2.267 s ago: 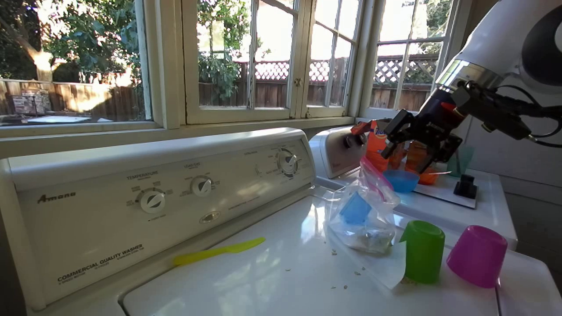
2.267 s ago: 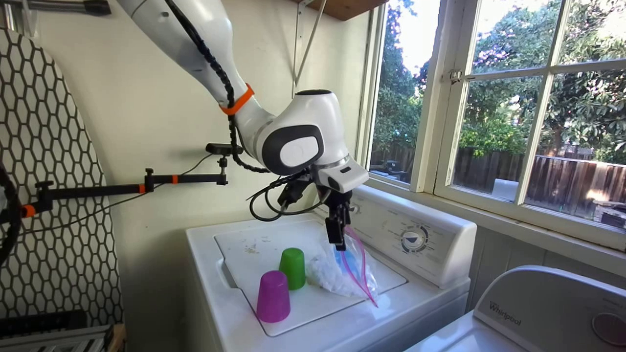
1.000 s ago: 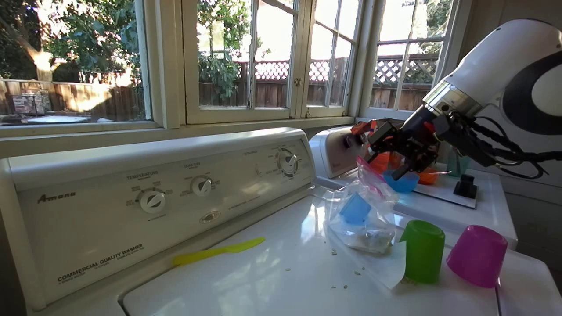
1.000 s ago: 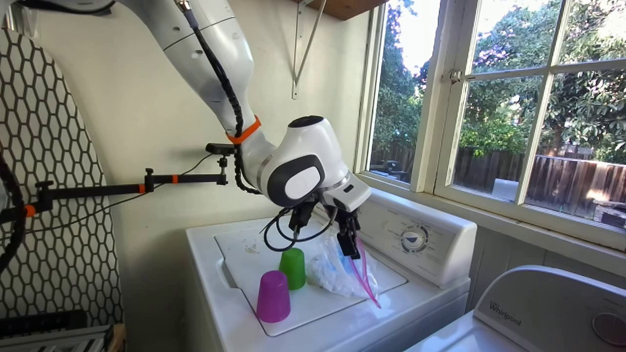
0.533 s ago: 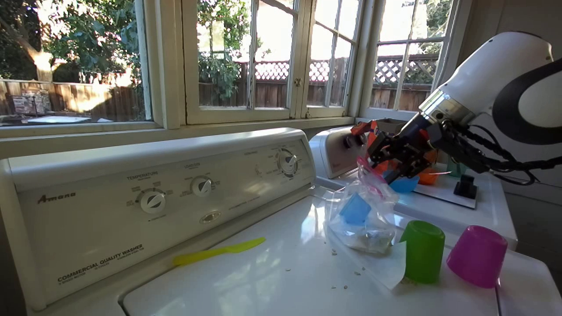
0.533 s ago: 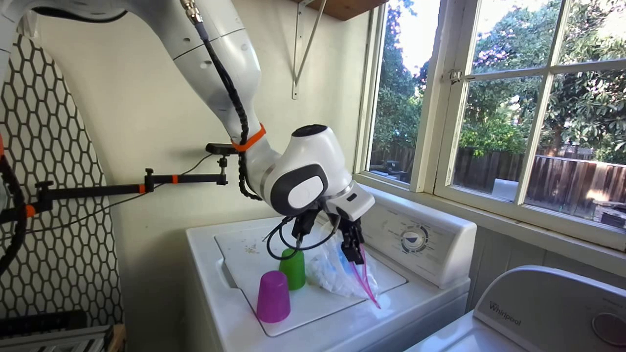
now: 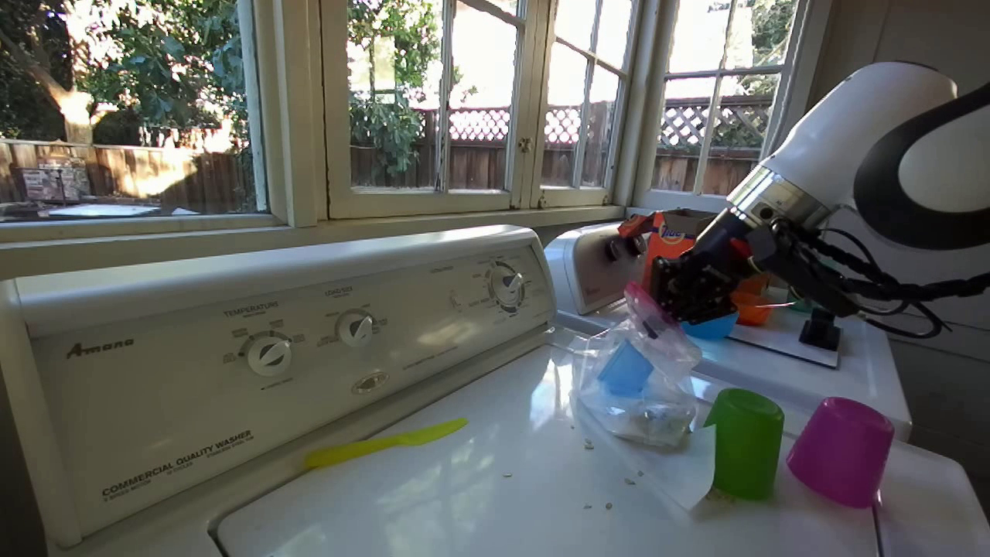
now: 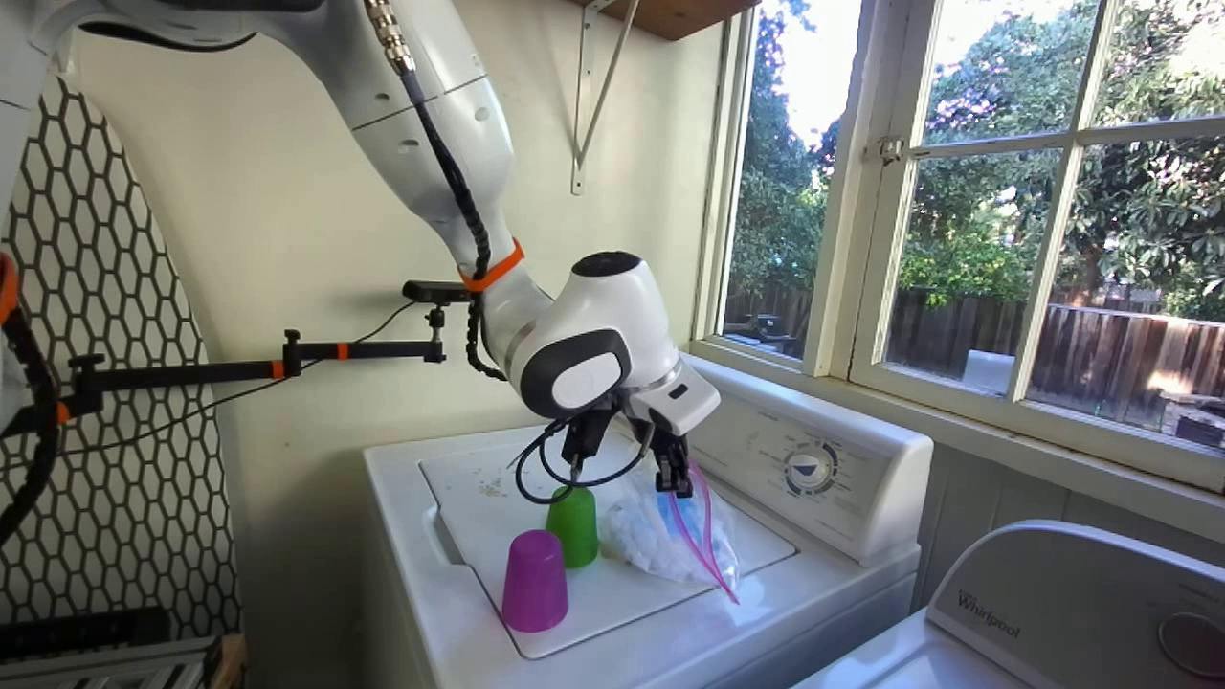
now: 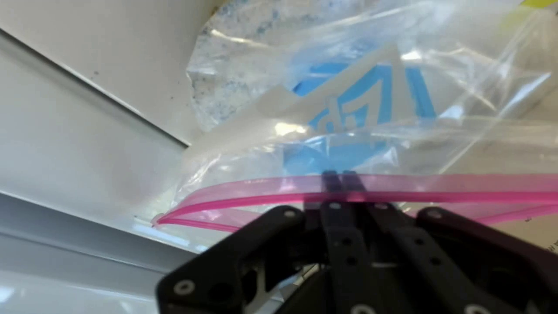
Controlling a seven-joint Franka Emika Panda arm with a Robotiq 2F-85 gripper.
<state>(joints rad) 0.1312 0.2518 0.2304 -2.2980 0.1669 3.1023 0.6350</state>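
Note:
A clear plastic bag [image 7: 638, 418] with a pink zip edge [image 9: 244, 201] slumps on the white washer lid, its blue printed label [image 9: 379, 87] showing. At its mouth is my gripper [image 9: 340, 175], fingers drawn together. In the wrist view the upper pink strip crosses in front of the fingers, and the fingertips show dimly through the film; the lower strip passes behind the gripper. I see no film pinched between the fingers. Both exterior views show the gripper [image 8: 675, 488] tilted down at the pink edge. Beside the bag, a green cup [image 7: 748, 445] and a purple cup [image 7: 843, 452] stand upside down.
A yellow plastic knife [image 7: 387, 443] lies near the control panel. Small crumbs dot the lid. On the neighbouring machine are a blue bowl [image 7: 710, 326], an orange bowl [image 7: 750, 308], an orange box [image 7: 669, 238] and a dark block [image 7: 820, 329]. The window stands behind.
The gripper has come down to the bag's mouth, and its spread fingers have closed together. The pink edge has shifted slightly; bag and cups otherwise keep their places.

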